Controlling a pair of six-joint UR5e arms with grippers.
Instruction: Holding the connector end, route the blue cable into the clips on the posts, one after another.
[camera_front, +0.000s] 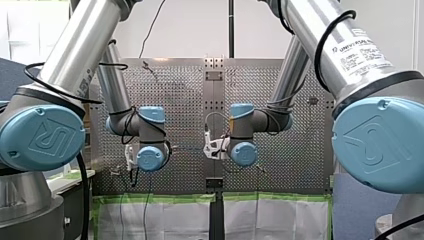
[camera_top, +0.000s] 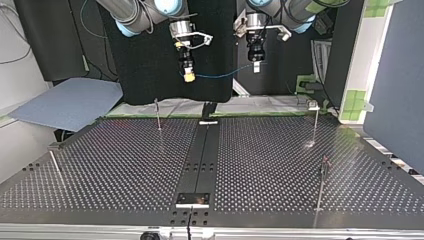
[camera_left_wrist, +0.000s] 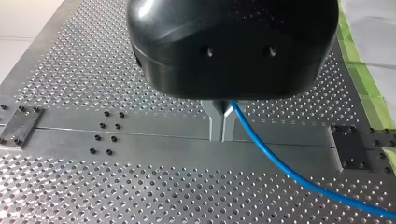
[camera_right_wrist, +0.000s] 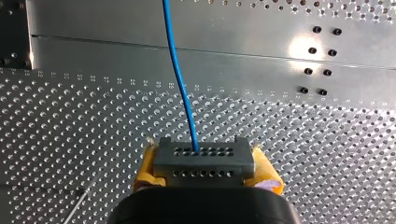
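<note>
- Front view: my left arm (camera_front: 150, 157) and my right arm (camera_front: 244, 152) reach out over the perforated desk (camera_front: 175, 100). Their wrists are level with each other, one on either side of the desk's centre rail (camera_front: 214, 125). From here I cannot tell how either tool is gripping.
- Top view: the right end effector (camera_top: 188, 75), with yellow pads, and the left end effector (camera_top: 256, 67), black, hang side by side high above the desk. The blue cable (camera_top: 225, 75) sags in a shallow curve between them, held at each end. Thin posts (camera_top: 158, 114) stand on the desk below and ahead of both end effectors, well apart from the cable.
- Left wrist view: the left end effector's metal fingers (camera_left_wrist: 215, 122) are pressed together on the blue cable. The cable leaves at their side and runs off diagonally over the desk, away from the tips. The centre rail lies directly under the fingertips.
- Right wrist view: the right end effector's yellow pads (camera_right_wrist: 148, 165) are clamped on either flank of the grey connector (camera_right_wrist: 204, 169), a block with two rows of small holes. The blue cable rises from the connector's upper row and runs straight ahead of the end effector, across the rail. One thin post shows beside and below the pads.
</note>
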